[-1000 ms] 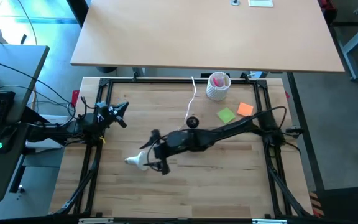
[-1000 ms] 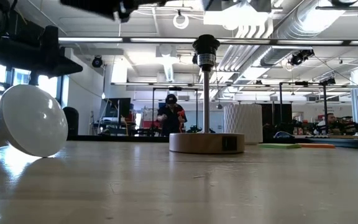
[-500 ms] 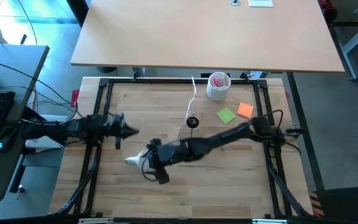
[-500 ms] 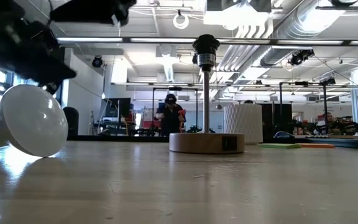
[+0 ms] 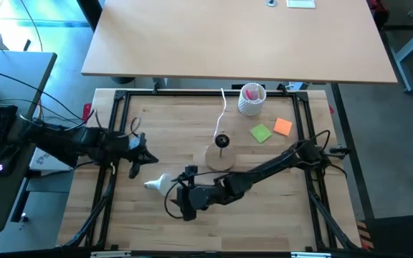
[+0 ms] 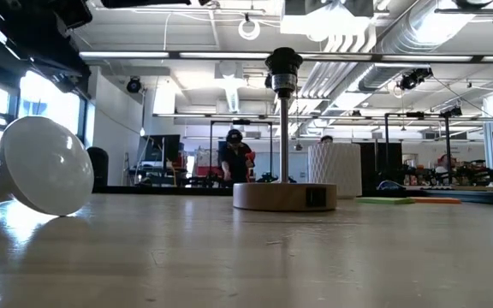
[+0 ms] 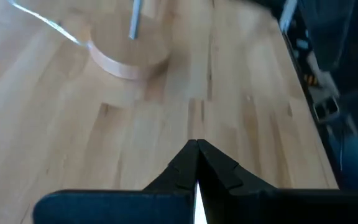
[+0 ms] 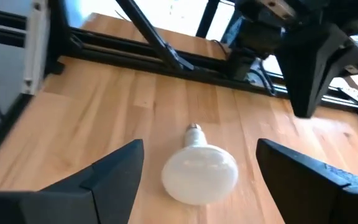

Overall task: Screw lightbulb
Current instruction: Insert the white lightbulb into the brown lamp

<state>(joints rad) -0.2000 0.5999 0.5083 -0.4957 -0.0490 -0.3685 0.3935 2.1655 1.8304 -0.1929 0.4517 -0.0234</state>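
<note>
Lightbulb (image 5: 156, 185) first, since all of this is about it: it lies on its side on the bare wood of the table (image 5: 264, 215), toward the left edge and a little nearer the front edge than the middle, untouched by either of my claws.

Going from the biggest thing down, the table carries everything inside a dark frame. My right arm stretches across it from the right edge, well above the wood, so that my right gripper (image 5: 186, 202) sits above and just beside the bulb's globe. In the right wrist view its two fingers (image 8: 98, 177) stand spread wide with the bulb centred in the gap between them, globe toward me and silvery screw base pointing away. I judge that I am lined up this way to close around the globe and leave the thread free for the socket.

My left arm comes in from the left edge, and my left gripper (image 5: 136, 150) hovers near the bulb's base end with its fingers pressed together, holding nothing. It is still moving, clear of the right claw's path.

The lamp stand (image 5: 221, 152), a round wooden disc with a black socket on an upright stem, waits near the table's middle, socket facing up, which suits a bulb lowered base-first.

Toward the back edge stand a white perforated cup (image 5: 251, 99) with pink contents, then a green note (image 5: 261, 132) and an orange note (image 5: 283, 126), out of the way.
</note>
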